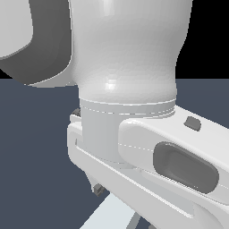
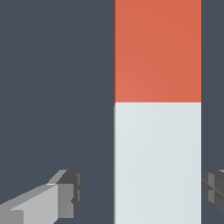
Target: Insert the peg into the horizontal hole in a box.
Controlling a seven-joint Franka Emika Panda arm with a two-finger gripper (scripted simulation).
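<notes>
In the wrist view the peg (image 2: pixel 157 131) lies flat on the dark grey floor (image 2: pixel 57 87), its orange-red end section (image 2: pixel 157 50) pointing away from the gripper (image 2: pixel 142 192). The two fingers (image 2: pixel 65 194) stand spread wide, one on each side of the pale part of the peg; one is clearly apart from it, the other close beside it. In the exterior view the white arm (image 1: pixel 129 67) fills most of the picture.

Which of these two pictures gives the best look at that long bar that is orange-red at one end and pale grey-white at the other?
The wrist view. There the long orange-red and pale grey-white bar fills the frame, both colours plain, with a grey fingertip to either side. In the exterior view the white robot arm blocks nearly everything; only a pale sliver shows at the lower edge, possibly the bar.
</notes>
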